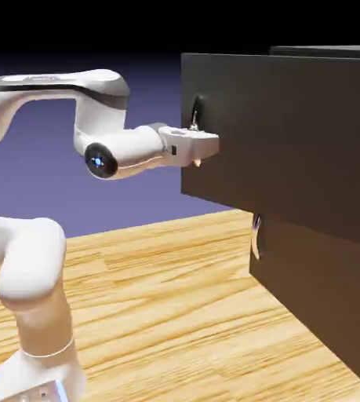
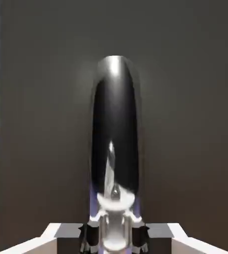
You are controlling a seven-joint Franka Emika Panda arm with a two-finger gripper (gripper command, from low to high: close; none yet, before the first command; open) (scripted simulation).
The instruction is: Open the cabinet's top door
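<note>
In the exterior view the dark grey-brown cabinet [image 1: 316,259] fills the right side. Its top door [image 1: 292,133] stands out further toward the arm than the lower panel. My gripper [image 1: 195,124] is at the top door's small curved handle [image 1: 198,104], near the panel's left edge. In the hand view that glossy dark handle [image 2: 114,124] rises straight up the middle against the flat top door [image 2: 185,124]. Its pale lower end sits between my fingertips [image 2: 90,235], which press close on both sides. My gripper [image 2: 114,237] is shut on the handle.
The lower panel [image 1: 324,314] carries its own curved handle [image 1: 255,235], below and to the right of my hand. The wooden table [image 1: 175,314] stretches under the arm. My white arm [image 1: 26,267] rises at the left.
</note>
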